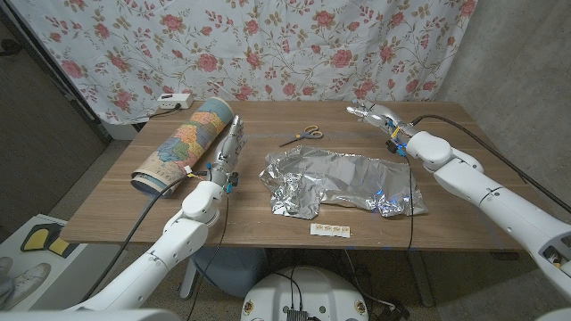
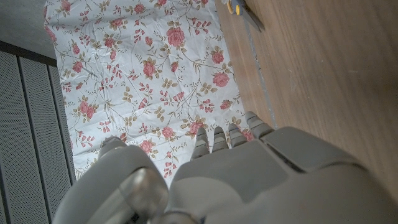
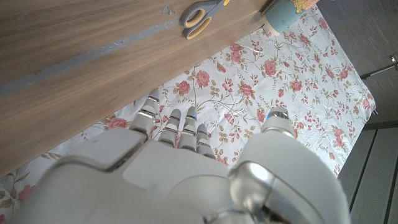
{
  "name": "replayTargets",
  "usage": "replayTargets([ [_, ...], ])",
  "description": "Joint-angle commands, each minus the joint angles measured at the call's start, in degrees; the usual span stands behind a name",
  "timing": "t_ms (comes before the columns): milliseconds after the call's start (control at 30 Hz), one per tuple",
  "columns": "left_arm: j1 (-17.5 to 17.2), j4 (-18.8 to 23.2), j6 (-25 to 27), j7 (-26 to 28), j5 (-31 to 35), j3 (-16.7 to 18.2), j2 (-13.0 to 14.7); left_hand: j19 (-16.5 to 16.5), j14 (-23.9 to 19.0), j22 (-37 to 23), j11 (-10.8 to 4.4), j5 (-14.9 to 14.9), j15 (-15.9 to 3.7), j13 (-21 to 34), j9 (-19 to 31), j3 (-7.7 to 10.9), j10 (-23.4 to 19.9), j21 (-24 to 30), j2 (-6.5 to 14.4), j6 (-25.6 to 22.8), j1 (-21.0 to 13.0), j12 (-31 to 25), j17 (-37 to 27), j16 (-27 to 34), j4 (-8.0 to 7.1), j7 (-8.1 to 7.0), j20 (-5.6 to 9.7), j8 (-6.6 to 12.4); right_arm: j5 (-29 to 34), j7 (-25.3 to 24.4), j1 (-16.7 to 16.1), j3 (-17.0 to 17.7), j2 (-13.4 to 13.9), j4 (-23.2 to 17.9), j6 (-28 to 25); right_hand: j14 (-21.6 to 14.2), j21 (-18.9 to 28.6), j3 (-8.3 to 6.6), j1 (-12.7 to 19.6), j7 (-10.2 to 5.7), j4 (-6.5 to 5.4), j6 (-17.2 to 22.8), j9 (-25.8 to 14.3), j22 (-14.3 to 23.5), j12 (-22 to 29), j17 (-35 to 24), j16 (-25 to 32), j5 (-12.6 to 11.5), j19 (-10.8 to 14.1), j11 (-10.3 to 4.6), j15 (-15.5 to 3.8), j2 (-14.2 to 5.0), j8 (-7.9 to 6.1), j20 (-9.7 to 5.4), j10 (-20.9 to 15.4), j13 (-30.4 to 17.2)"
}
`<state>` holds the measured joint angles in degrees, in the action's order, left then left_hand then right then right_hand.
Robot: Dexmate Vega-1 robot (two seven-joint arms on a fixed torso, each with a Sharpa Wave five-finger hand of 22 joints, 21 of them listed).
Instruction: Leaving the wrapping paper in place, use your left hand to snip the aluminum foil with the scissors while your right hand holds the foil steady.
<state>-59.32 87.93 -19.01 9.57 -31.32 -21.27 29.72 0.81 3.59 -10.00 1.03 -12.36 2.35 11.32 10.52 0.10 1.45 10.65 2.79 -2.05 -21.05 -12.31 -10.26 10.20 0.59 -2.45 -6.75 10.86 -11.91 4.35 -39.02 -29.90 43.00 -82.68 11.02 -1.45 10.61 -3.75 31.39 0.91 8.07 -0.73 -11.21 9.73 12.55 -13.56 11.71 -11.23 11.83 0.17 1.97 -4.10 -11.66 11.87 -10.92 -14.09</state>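
Wooden table (image 1: 125, 209) seen from the head camera, backed by a rose-print curtain (image 1: 268, 45). On it we find, in descending size: a crumpled sheet of aluminum foil (image 1: 343, 183) near the centre and toward the front edge; a roll of wrapping paper (image 1: 183, 143) printed like a map, lying at the robot's left; a pair of scissors (image 1: 303, 135) with yellow handles behind the foil, apart from it; and a small white label (image 1: 331, 231) at the front edge. Our left hand (image 1: 230, 147) stands between the roll and the foil, fingers stretched out together toward the far edge and holding nothing. Our right hand (image 1: 373, 112) is at the far right of the table, clear of the foil, fingers likewise extended and empty. The left wrist view adds the scissor blades close up — the fingertips (image 2: 229, 134) lie side by side against the curtain. The right wrist view shows both scissor handles and the end of the roll — details the head view leaves small.
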Motion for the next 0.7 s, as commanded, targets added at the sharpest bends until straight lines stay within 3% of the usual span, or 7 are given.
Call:
replayTargets([
  [33, -1.3, 0.5, -0.6, 0.3, 0.2, 0.1, -0.2, -0.3, 0.6, -0.2, 0.22, 0.1, -0.08, 0.1, 0.1, 0.15, 0.2, 0.5, 0.2, -0.4, -0.7, -0.2, -0.1, 0.4, 0.4, -0.11, 0.2, 0.22, 6.7, 0.0, 1.8, -1.7, 0.6, -1.5, -1.6, -0.2, 0.2, -0.59, 1.4, -0.41, 0.58, -0.1, 0.1, 0.2, 0.2, 0.0, 0.5, 0.2, -0.3, -0.94, -0.12, -0.37, -0.34, 0.26, -0.4, -0.1],
  [367, -1.5, 0.1, -1.2, 0.3, 0.2, 0.2, -0.4, -0.3, 0.6, -0.2, 0.27, 0.1, -0.07, 0.1, 0.1, 0.12, 0.2, 0.4, 0.3, -0.4, -0.7, -0.2, -0.1, 0.4, 0.44, -0.12, 0.17, 0.23, 8.4, 1.2, 3.5, -2.6, 0.1, -1.1, -1.5, -0.1, 0.2, -1.51, 3.3, -1.0, 1.19, -0.1, 0.1, 0.1, 0.2, 0.4, 0.5, 0.3, -0.3, -2.11, -0.3, -0.83, -0.32, 0.26, -0.8, 0.1],
  [500, -1.6, -0.2, -1.3, 0.1, 0.0, 0.2, -0.5, -0.3, 0.7, -0.2, 0.26, 0.1, -0.11, 0.1, 0.1, 0.11, 0.2, 0.5, 0.3, -0.4, -0.7, -0.2, -0.1, 0.4, 0.45, -0.11, 0.2, 0.24, 10.8, -1.0, 3.9, -3.0, -0.6, -1.0, -0.5, -0.4, 0.3, -2.15, 4.6, -1.19, 1.5, 0.0, 0.1, 0.1, 0.3, 0.5, 0.7, 0.4, -0.1, -2.63, -0.73, -1.15, -0.4, 0.2, -1.4, 0.2],
  [700, -1.8, -0.5, -1.7, -0.1, -0.2, 0.1, -0.7, -0.3, 0.6, -0.2, 0.29, 0.1, -0.07, 0.1, 0.1, 0.1, 0.2, 0.5, 0.3, -0.4, -0.7, -0.2, -0.1, 0.4, 0.48, -0.19, 0.22, 0.22, 13.6, 0.7, 5.6, -4.2, -0.2, -2.2, -1.4, -1.2, 0.4, -2.74, 6.1, -1.58, 1.72, 0.8, 0.1, 0.1, 0.6, 0.8, 1.0, 0.5, 0.3, -3.39, -1.42, -1.11, -0.65, 0.18, -2.7, 0.3],
])
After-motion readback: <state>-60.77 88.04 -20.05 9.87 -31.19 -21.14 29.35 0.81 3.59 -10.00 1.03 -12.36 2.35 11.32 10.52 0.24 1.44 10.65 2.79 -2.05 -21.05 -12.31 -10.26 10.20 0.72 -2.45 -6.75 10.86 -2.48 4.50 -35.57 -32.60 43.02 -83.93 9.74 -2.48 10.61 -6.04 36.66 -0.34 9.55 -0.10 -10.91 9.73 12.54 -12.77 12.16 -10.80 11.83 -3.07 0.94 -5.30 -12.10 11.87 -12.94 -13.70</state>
